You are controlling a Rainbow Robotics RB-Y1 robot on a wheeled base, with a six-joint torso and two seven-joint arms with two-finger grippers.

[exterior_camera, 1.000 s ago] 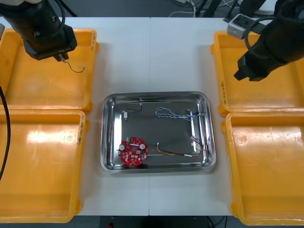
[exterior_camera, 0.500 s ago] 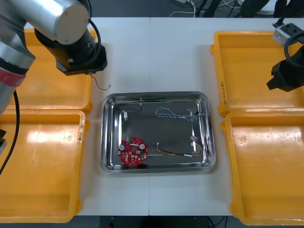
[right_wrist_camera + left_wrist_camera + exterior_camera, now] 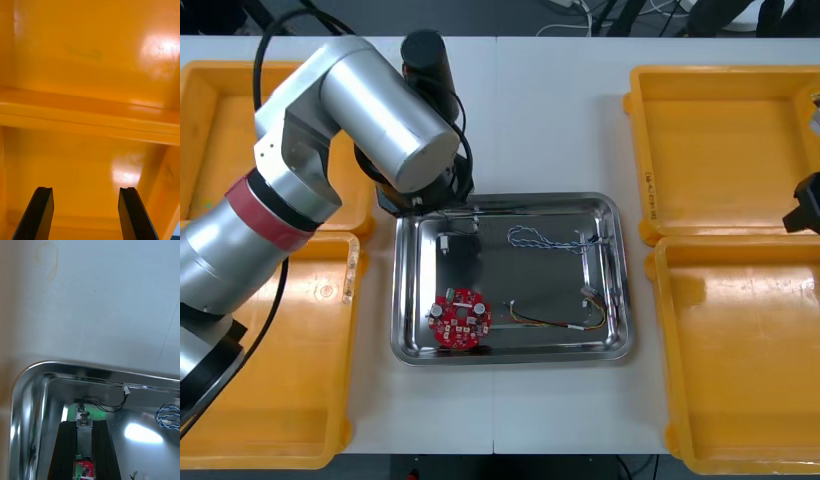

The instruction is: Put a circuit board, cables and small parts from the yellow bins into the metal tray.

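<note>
One small metal part (image 3: 84,433) in left end effector (image 3: 84,424), over tray (image 3: 75,368) (shiny), right end effector (image 3: 84,189) wide

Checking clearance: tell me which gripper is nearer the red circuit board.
Left. The left gripper, shut on a small metal part, is over the metal tray's far-left corner, beyond the circuit board; the right gripper, open, is over the right-side yellow bins.

The left arm (image 3: 370,110) hides the metal tray's (image 3: 626,290) far-left corner; the right arm (image 3: 806,205) is cropped.
</note>
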